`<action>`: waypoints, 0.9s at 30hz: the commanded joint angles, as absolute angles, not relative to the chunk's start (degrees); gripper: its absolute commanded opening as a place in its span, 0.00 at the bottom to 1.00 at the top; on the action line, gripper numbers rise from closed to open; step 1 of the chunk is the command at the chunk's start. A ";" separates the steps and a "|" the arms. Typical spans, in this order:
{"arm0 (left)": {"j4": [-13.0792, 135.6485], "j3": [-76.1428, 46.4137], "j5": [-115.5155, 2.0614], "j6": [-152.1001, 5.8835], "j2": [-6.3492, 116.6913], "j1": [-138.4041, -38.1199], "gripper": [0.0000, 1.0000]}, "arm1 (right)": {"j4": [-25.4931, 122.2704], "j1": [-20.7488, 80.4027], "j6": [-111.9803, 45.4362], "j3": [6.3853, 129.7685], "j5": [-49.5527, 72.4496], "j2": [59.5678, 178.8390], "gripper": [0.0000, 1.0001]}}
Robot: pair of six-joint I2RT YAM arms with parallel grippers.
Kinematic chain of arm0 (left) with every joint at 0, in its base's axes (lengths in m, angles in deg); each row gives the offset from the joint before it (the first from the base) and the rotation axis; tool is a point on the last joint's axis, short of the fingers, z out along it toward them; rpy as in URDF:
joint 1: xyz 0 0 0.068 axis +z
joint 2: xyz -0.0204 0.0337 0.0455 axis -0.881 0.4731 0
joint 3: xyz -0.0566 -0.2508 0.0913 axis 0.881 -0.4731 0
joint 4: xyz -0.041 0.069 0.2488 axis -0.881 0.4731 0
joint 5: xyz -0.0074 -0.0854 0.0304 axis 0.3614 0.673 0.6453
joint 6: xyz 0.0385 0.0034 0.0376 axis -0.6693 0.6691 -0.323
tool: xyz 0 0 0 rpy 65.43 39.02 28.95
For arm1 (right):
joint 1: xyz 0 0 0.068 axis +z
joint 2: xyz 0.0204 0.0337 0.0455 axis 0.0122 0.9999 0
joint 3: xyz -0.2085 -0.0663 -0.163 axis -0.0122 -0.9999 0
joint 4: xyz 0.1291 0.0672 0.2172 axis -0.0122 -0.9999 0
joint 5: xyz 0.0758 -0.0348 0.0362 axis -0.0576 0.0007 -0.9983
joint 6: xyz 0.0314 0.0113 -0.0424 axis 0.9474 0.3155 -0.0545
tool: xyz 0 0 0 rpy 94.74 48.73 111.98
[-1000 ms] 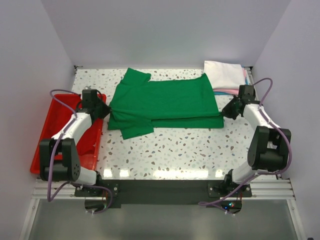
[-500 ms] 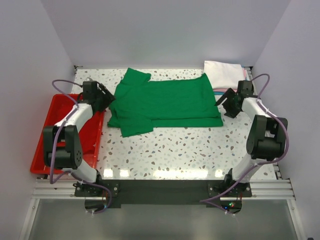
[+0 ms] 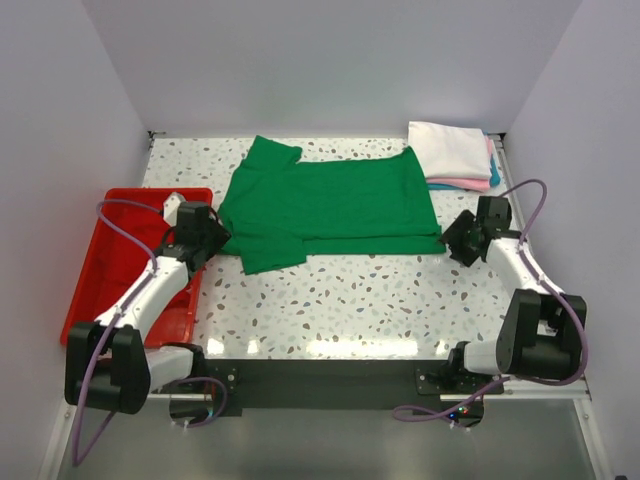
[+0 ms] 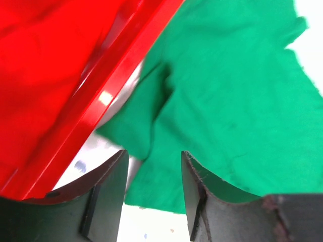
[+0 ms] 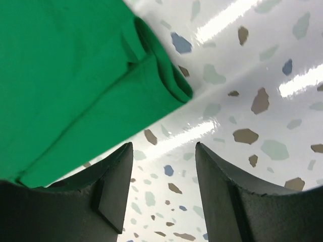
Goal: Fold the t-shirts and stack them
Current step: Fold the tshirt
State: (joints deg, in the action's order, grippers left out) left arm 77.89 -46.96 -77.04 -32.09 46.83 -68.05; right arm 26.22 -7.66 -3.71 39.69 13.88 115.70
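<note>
The task is partly done, as I judge it. At the back right corner lies a stack [image 3: 452, 152] of folded shirts: a white one on top, and pink and light blue edges showing under it. The green shirt [image 3: 330, 205] lies flat in the middle of the table [image 3: 360, 300], toward the back. Its near long edge is doubled over, but the sleeves at the left end are spread out. So more folds remain, and then it must go on the stack.

The left gripper [image 4: 153, 161] hangs over the sleeve end, beside the tray [image 3: 100, 270]. Its jaws stand apart and hold nothing. The right gripper [image 5: 164, 156] is just beside the near right corner of the green shirt, also with jaws apart and empty.

The cloth is thin, soft and matte, with shallow creases. At the folded corner the layers make a rounded, thicker lip. The table is hard and glossy, white with coloured specks, and it reflects the lamps. The tray is smooth red plastic with a raised rim.
</note>
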 commanded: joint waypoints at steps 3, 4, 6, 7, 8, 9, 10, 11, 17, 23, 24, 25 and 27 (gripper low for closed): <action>78.42 -49.15 -82.04 -26.07 49.72 -70.73 0.50 | 29.29 -7.39 -4.05 36.48 14.96 115.11 0.54; 77.98 -49.24 -82.21 -25.63 50.42 -70.73 0.50 | 29.47 -7.39 -3.96 36.39 15.39 115.38 0.53; 77.63 -49.24 -82.48 -25.63 51.39 -70.73 0.50 | 29.99 -7.39 -3.88 36.30 15.66 115.99 0.53; 77.45 -49.15 -82.57 -25.71 52.44 -70.73 0.50 | 30.43 -7.39 -3.61 36.30 15.49 116.95 0.53; 77.19 -48.89 -82.57 -25.80 52.89 -70.73 0.50 | 30.79 -7.30 -3.44 36.47 15.40 117.48 0.53; 76.93 -48.89 -82.39 -25.98 53.41 -70.81 0.50 | 31.57 -7.39 -3.09 36.56 15.40 118.18 0.53; 76.14 -48.89 -82.30 -26.33 54.20 -70.73 0.50 | 32.10 -7.30 -2.91 36.82 15.22 119.24 0.53; 75.78 -48.89 -82.22 -26.50 54.64 -70.73 0.50 | 32.46 -7.39 -2.82 37.00 15.31 120.03 0.53; 74.64 -48.71 -82.48 -26.77 57.28 -70.73 0.50 | 33.95 -7.39 -2.21 38.76 15.31 124.69 0.52; 73.06 -48.27 -82.74 -27.12 59.74 -70.73 0.47 | 34.66 -7.39 -2.03 40.25 15.75 127.24 0.42; 72.88 -48.19 -82.83 -27.21 60.18 -70.73 0.45 | 34.57 -7.39 -2.12 40.43 15.75 127.85 0.40; 72.36 -47.93 -82.92 -27.38 60.97 -70.73 0.43 | 34.66 -7.39 -2.12 40.69 15.58 128.21 0.38; 72.18 -47.57 -82.92 -27.38 61.76 -70.73 0.31 | 34.66 -7.39 -2.12 40.87 15.40 128.91 0.31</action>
